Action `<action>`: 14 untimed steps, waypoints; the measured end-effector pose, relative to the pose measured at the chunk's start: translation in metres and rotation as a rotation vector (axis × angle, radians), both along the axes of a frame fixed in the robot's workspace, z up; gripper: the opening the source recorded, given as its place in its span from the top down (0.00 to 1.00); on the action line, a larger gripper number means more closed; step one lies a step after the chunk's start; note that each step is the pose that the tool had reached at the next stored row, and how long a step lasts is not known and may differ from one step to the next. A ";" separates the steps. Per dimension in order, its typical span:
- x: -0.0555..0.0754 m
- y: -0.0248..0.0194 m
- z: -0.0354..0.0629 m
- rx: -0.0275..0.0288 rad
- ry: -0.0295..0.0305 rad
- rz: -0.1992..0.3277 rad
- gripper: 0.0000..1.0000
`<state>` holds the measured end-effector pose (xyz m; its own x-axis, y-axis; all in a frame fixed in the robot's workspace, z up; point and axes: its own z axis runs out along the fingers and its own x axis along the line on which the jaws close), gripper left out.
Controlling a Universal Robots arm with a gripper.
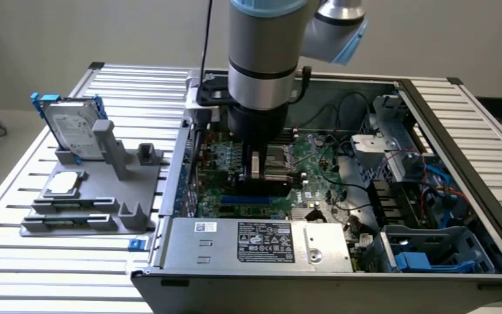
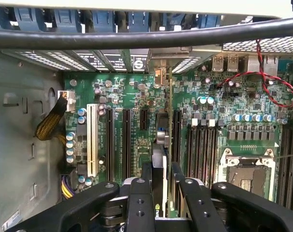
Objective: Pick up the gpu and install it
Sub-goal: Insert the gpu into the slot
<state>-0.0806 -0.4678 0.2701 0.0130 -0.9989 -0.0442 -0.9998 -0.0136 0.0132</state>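
My gripper (image 2: 163,180) is down inside the open computer case (image 1: 460,104), shut on the gpu (image 2: 161,140). In the wrist view the card stands edge-on between the two black fingers (image 2: 139,193). Its dark cooler side and thin green board edge run away from the fingers to a silver end bracket (image 2: 159,77) at the case's rear wall. It hangs just over the black expansion slots of the large green motherboard (image 2: 132,96). In the exterior view my gripper (image 1: 260,171) is low over the motherboard (image 1: 321,176), and the arm hides most of the card.
A silver hard drive in a blue frame (image 1: 70,124) stands on a grey fixture (image 1: 85,203) at the exterior view's left, outside the case. Inside are a power supply (image 1: 268,242), a blue drive cage (image 1: 434,255), a CPU socket (image 2: 245,169), a white slot (image 2: 92,140) and red-black wires (image 2: 276,82).
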 end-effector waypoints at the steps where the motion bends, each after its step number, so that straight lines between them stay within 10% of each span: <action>1: 0.000 0.0000 -0.0006 0.0001 0.0000 0.000 0.73; 14: -0.001 0.0000 -0.0056 -0.0001 0.0009 0.008 0.73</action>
<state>-0.0820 -0.4677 0.2645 0.0209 -0.9988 -0.0441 -0.9997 -0.0216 0.0141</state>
